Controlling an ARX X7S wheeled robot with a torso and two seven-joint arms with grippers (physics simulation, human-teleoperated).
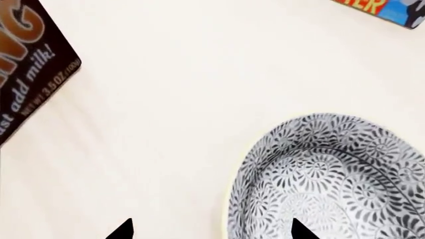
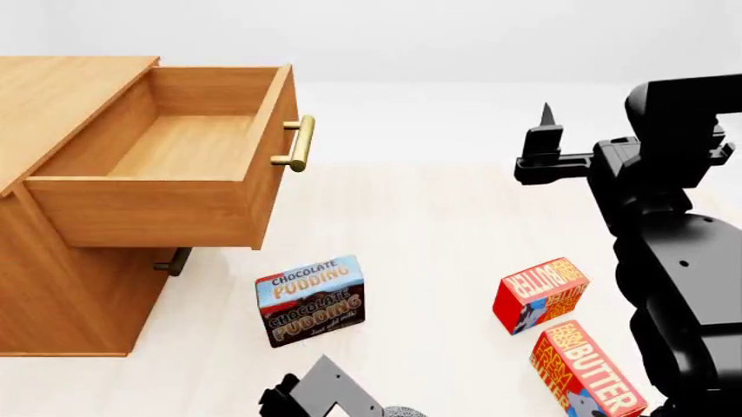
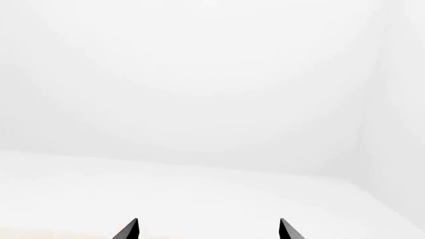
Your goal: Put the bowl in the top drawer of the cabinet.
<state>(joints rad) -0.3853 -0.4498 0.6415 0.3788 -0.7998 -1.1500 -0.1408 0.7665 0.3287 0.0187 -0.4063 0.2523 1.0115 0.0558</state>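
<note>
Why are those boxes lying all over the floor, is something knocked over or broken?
Nothing looks broken or spilled. The chocolate pudding box and two butter boxes sit scattered at odd angles on the floor. The top drawer is pulled open and empty. The bowl sits upright under the left gripper.

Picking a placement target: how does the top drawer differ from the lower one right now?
The top drawer is pulled fully out, its empty light-wood interior exposed; the lower drawer looks shut, flush with the cabinet. The top drawer's brass handle shows clearly; the lower handle sits shadowed beneath the open box. Both share the same bar-handle style.
</note>
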